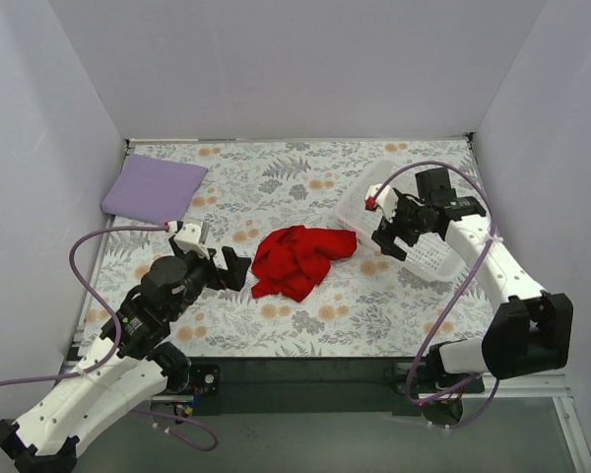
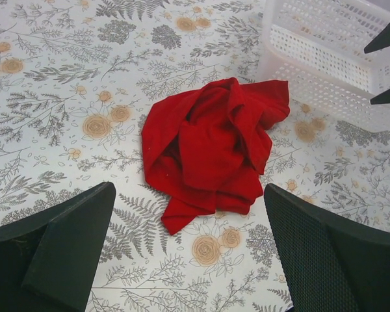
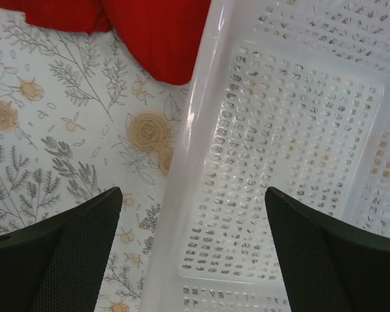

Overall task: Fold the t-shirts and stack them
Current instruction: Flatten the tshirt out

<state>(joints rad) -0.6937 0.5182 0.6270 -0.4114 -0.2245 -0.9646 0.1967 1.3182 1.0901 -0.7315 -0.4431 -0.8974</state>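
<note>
**Top view.** Lavender shirt (image 1: 155,187) lies as a flat folded square at upper left of the frame, on the floral cloth (image 1: 276,177) that covers the bench. Red shirt (image 1: 297,259) sits mid-frame, a crumpled heap and not laid out. Basket (image 1: 358,204) is right of centre, its near corner just beside the heap. Left hand (image 1: 231,268) hovers just left of the red shirt, spread, holding nothing. Right hand (image 1: 394,241) hangs over the basket, also spread and empty.

**Left wrist.** Red shirt fills the middle of the frame, bunched in deep folds, with one tail pointing to lower centre. Both fingers (image 2: 65,247) show at the bottom corners, wide apart, with nothing between them and clear of the cloth. No sleeve or collar can be picked out (too rumpled).

**Right wrist.** Looks down into the basket, which shows bare lattice floor. An edge of the red shirt is at top left, outside the basket wall. Fingers (image 3: 58,253) are wide apart and grip nothing.

**Judgement.** One shirt looks done, and the red one is the step in hand, at its very start. The next move calls for the right hand to take the basket's rim and draw it away before any fold. The right hand must first shift the basket away from the shirt.
</note>
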